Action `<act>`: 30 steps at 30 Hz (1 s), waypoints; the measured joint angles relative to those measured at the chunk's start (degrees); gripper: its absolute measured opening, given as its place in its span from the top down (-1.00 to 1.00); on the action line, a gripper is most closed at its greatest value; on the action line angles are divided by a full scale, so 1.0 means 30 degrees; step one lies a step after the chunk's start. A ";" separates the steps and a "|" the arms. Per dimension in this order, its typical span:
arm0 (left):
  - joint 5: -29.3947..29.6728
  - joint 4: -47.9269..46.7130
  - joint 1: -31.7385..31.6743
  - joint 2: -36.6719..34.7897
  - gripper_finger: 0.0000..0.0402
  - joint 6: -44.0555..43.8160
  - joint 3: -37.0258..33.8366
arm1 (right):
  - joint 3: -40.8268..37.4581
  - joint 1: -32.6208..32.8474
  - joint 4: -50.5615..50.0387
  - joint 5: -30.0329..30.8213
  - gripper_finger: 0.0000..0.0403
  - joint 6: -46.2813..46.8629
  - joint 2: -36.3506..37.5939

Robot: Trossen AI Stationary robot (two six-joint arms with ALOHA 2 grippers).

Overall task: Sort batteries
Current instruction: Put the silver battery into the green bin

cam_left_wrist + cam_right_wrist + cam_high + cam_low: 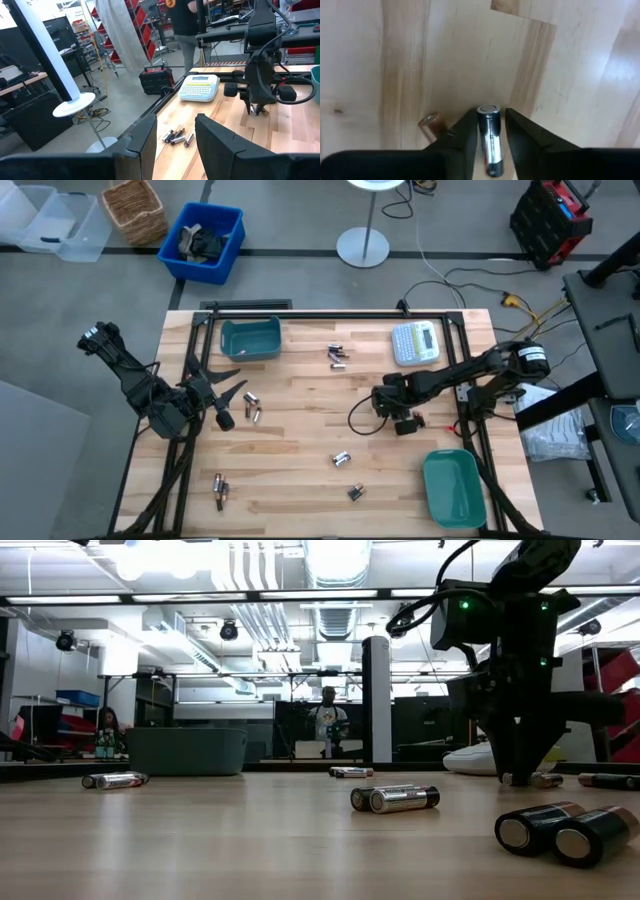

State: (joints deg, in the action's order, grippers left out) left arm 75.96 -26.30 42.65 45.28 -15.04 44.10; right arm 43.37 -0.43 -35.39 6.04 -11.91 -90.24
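Note:
Small batteries lie scattered on the wooden table (pixel 300 430) in groups: far middle (pixel 338 355), left (pixel 251 406), near left (pixel 220 488) and near middle (pixel 341 458), (pixel 355 492). My right gripper (pixel 405 423) points straight down at the table's right middle, shut on a dark-and-silver battery (pixel 489 132). A coppery battery (pixel 431 123) lies right beside it. My left gripper (pixel 228 402) hangs open above the table's left side, nothing between its fingers (pixel 172 140). My right gripper has the dark-and-silver battery between its two fingers, one on each long side (pixel 481 136). The fingers come from above, pointing down, and lie across the battery. The battery lies flat on the table, one end (pixel 488 110) showing past the fingertips.
One teal tray (pixel 250 338) stands at the far left, another (pixel 455 485) at the near right. A grey-white label maker (pixel 415 342) sits at the far right. A black frame runs along the table's edges. Bare wood lies in the middle.

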 joint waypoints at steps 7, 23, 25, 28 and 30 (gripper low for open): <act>0.0000 0.0007 0.0000 0.0000 0.43 0.0089 0.0000 | 0.0039 -0.0182 0.0562 0.0755 0.83 -0.0361 0.0061; 0.0000 0.0051 0.0001 0.0043 0.43 0.0208 0.0000 | 0.4709 -0.0142 -0.5394 -0.0800 0.83 0.3311 0.5507; -0.0002 0.0051 0.0007 0.0083 0.43 0.0210 0.0000 | 0.5426 -0.0111 -0.6687 -0.2600 0.83 0.4709 0.6368; -0.0001 0.0044 0.0007 0.0126 0.43 0.0209 0.0000 | 0.5937 0.0370 -0.7909 -0.4908 0.83 0.6716 0.7523; 0.0000 0.0044 0.0007 0.0146 0.43 0.0208 0.0000 | 0.6006 0.1096 -0.8688 -0.5701 0.83 0.7754 0.8294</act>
State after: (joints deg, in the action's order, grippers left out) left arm 75.96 -26.17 42.68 45.71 -14.41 44.10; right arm 61.39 2.86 -61.45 -11.06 11.35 -65.35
